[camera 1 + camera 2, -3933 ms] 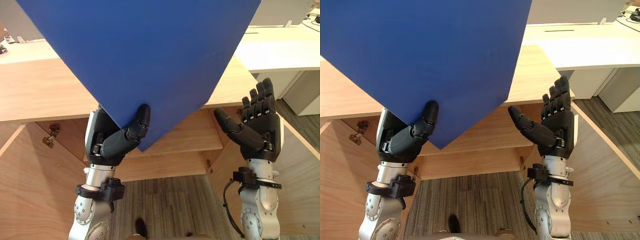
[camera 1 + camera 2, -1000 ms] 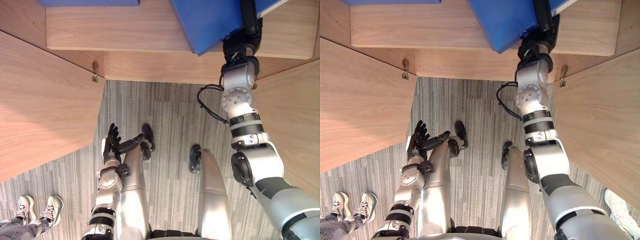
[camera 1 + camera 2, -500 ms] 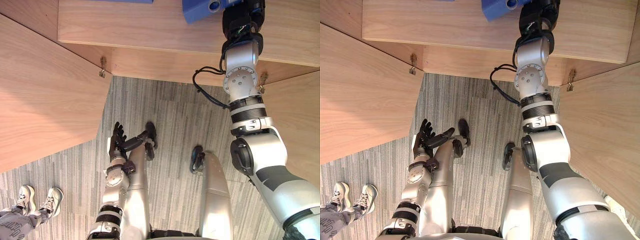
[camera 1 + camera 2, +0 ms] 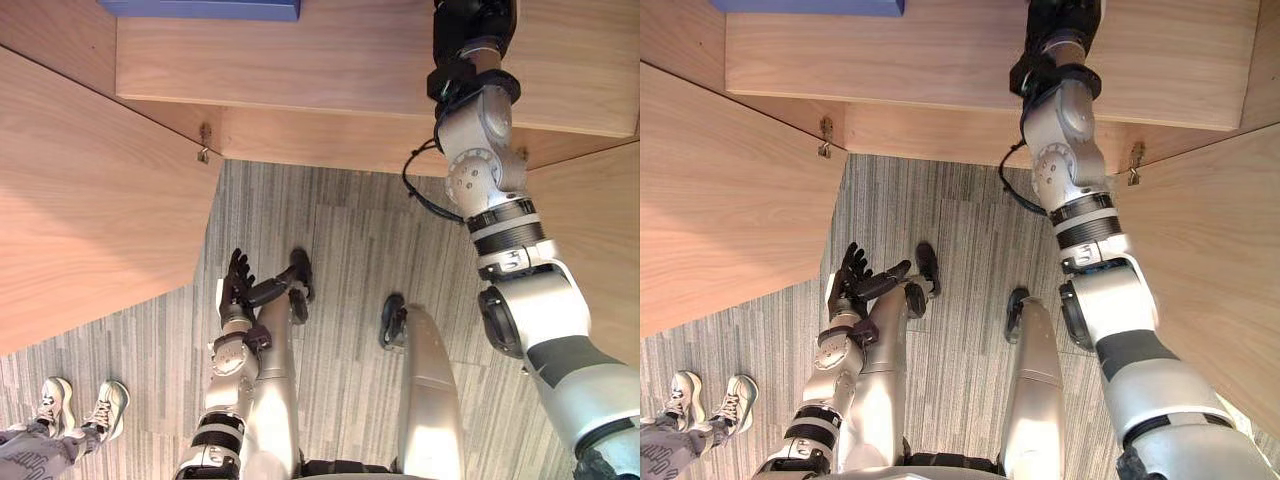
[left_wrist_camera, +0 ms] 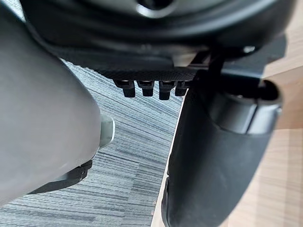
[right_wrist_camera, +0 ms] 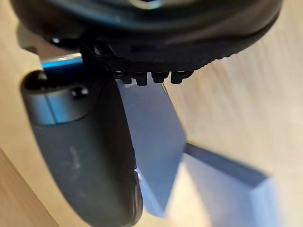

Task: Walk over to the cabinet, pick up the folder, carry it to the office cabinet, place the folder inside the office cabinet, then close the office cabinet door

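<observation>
Two hands: both released, neither one grasping anything.
Left hand point(image 4: 238, 283): hangs low beside the leg over the carpet point(image 4: 340, 230); fingers point(image 5: 142, 88) straight and spread a little, thumb out, touching nothing.
Right hand point(image 6: 85, 156): arm stretched up into the office cabinet point(image 4: 350, 60); fingers point(image 6: 142, 77) show as a short straight row, not curled. The thumb overlaps the folder edge in the wrist view, but I cannot tell if they touch.
Folder point(image 6: 154, 137): inside the cabinet, just past the right fingers, on the wood shelf; flat, thin, smooth blue sheet with a sharp corner.
Second blue slab point(image 6: 227, 189): thicker, straight-edged, further along the same shelf. I cannot tell if it is part of the folder or a separate item.
Blue item point(image 4: 200, 8): flat rectangular edge at the back left of the shelf, well apart from the right arm.
Cabinet material: light wood grain, matte, flat panels with square edges.
Doors: left door point(image 4: 90, 200) and right door point(image 4: 600, 230) both swung open.
Hinge point(image 4: 204, 155): small metal piece at the left door corner.
Carpet texture: grey with fine stripes.
Person: pale sneakers point(image 4: 55, 400) near the left door.
</observation>
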{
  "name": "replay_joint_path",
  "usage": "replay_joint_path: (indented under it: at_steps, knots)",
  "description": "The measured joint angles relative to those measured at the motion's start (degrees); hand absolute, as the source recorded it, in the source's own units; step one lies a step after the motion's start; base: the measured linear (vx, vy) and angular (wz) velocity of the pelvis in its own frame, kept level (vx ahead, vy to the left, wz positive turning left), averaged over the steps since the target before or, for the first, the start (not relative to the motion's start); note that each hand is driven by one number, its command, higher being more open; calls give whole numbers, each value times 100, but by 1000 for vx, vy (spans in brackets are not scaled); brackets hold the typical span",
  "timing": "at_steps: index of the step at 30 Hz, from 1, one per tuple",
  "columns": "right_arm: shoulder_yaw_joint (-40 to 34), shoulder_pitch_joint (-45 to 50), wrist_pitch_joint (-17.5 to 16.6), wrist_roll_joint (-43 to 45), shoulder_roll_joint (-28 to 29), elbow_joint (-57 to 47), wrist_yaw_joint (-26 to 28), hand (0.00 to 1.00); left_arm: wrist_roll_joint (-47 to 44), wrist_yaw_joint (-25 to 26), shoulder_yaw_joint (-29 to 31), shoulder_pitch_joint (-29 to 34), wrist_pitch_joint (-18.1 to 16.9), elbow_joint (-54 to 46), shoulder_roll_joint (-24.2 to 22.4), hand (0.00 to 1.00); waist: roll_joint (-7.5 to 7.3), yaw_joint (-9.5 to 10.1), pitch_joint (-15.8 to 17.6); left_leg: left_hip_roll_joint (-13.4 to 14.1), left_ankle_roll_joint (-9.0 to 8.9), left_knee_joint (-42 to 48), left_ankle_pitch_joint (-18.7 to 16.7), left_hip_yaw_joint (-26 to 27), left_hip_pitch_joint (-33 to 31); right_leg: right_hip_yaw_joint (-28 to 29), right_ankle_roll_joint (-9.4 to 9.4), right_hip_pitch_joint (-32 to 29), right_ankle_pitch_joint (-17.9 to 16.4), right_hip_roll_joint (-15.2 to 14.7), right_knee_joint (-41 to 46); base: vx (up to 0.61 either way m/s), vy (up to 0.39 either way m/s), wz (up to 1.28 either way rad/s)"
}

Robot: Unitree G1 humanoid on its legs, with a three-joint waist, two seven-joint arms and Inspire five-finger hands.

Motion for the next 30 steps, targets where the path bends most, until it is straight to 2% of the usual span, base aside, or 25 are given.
replay_joint_path:
  at_steps: [2,5,7,18,30]
  knots:
    - [329,101,98,-875,-279,18,222,0,2,-89,-84,0,-16,86,109,100,-1,-22,-1,1,2,-71,1,36,56,-3,7,72,25,-1,-103,30,-42,-1]
    - [532,217,188,-1719,-472,259,384,0,4,-126,-115,-1,-85,200,144,100,-3,-24,-2,-1,7,-166,4,78,121,-14,21,144,63,-3,-235,26,-41,0]
    - [540,229,273,-1914,-483,468,443,0,5,-143,-113,-2,-105,228,147,100,-3,-21,-2,-2,9,-192,5,106,135,-12,25,158,66,-8,-265,13,-41,0]
    - [502,495,328,-1737,-369,664,527,0,1,-214,-103,-28,-140,449,168,100,-13,5,-31,20,9,-277,4,142,277,-75,19,340,79,-3,-427,-14,-53,1]
    - [154,319,500,-2004,644,750,6,0,-8,-92,37,-114,-98,565,125,100,-13,-2,-31,39,8,-322,3,155,249,-66,18,304,100,27,-475,-27,-48,-1]
